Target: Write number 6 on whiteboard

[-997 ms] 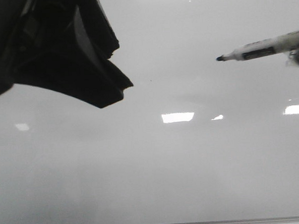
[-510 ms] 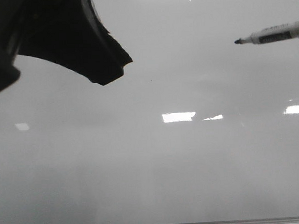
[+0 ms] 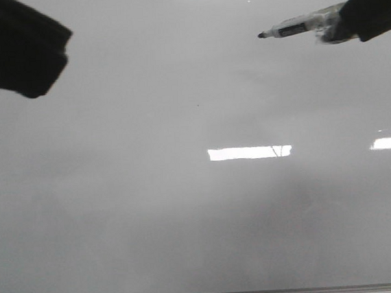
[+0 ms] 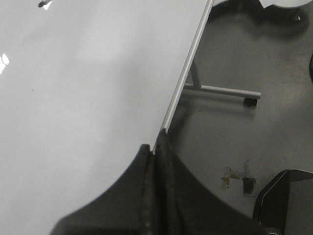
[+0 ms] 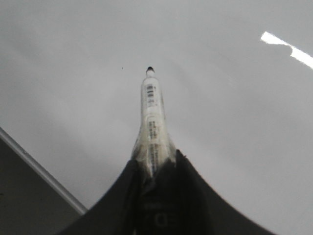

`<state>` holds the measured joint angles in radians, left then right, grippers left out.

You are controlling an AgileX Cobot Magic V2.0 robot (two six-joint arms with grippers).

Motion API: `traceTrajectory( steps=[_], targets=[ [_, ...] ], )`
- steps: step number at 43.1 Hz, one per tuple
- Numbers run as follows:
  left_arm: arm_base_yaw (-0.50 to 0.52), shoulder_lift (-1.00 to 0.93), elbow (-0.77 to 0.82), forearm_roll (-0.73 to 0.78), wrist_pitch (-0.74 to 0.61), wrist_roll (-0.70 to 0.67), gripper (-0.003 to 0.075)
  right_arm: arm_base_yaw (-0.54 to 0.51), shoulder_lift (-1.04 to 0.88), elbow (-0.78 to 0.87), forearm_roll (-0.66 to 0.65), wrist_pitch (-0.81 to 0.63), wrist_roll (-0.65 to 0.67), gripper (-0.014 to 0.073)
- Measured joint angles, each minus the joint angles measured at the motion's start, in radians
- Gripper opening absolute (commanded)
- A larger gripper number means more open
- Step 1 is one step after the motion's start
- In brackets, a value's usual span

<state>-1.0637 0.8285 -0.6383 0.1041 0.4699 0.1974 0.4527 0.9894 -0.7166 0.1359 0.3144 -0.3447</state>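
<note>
glossy grey-white, the whiteboard (image 3: 198, 218) fills the front view and carries no number 6 yet, only a tiny dark speck (image 3: 197, 106). clamped on a marker (image 3: 294, 28), the right gripper (image 5: 155, 183) hangs at upper right, barrel pointing left with its tip above and right of board centre. nearly out of frame, the left gripper (image 4: 157, 161) has its fingers pressed together, holding nothing.

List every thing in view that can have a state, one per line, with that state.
whiteboard: blank, no 6 drawn; only a tiny dark speck and light reflections.
marker: uncapped, tip bare, clamped in the right gripper, pointing toward the robot's left; contact with the board cannot be told.
right gripper: shut on the marker.
left gripper: fingers pressed together, holding nothing, at the board's frame edge.
</note>
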Motion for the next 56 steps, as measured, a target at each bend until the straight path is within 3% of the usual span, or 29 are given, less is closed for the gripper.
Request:
traceTrajectory(
  steps=[9, 23, 31, 42, 56],
  targets=[
    [0.000, -0.114, 0.075, -0.018, -0.008, 0.000, -0.0020, 0.000, 0.183, -0.109, 0.038, -0.105, 0.000, -0.0062],
    [0.000, -0.122, 0.077, -0.019, -0.010, 0.000, -0.0020, 0.000, 0.385, -0.255, 0.054, -0.161, 0.000, -0.0062],
    [0.000, -0.122, 0.077, -0.019, -0.010, 0.000, -0.0020, 0.033, 0.437, -0.271, 0.055, -0.134, -0.004, -0.0062],
    [0.000, -0.122, 0.077, -0.019, -0.010, 0.000, -0.0020, 0.108, 0.517, -0.272, 0.049, 0.012, -0.007, -0.0060],
    [0.000, -0.122, 0.077, -0.019, -0.010, 0.000, -0.0020, 0.047, 0.490, -0.257, 0.049, 0.061, -0.007, -0.0060]
  ],
)
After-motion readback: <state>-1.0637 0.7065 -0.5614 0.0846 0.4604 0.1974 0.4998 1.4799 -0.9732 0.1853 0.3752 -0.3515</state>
